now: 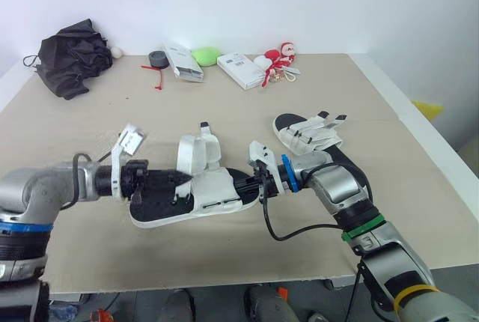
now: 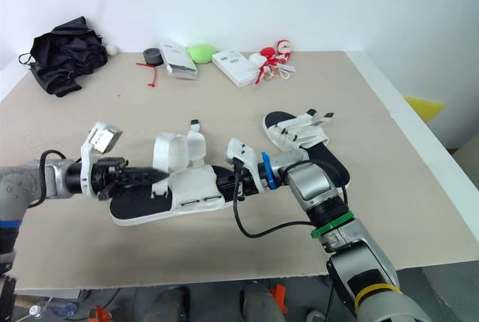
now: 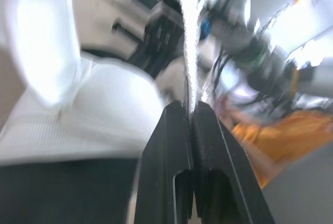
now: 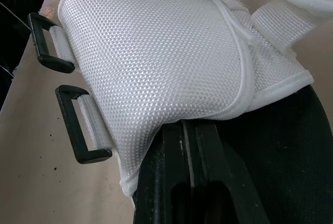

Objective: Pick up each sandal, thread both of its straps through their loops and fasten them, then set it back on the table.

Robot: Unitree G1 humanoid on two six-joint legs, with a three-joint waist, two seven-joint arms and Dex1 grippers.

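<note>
Left gripper pinched shut on a strap, right gripper clamped on the near sandal's right end. Light, floppy straps — I'd grab strap tips.

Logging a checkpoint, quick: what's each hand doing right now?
Left hand: closed on a thin white edge of the sandal.
Right hand: closed on the same sandal's mesh flap.

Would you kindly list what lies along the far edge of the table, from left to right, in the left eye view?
Crumpled black fabric bundle → black tape roll → long white packet → lime-green rounded object → flat white box → red-and-white trinkets.
</note>
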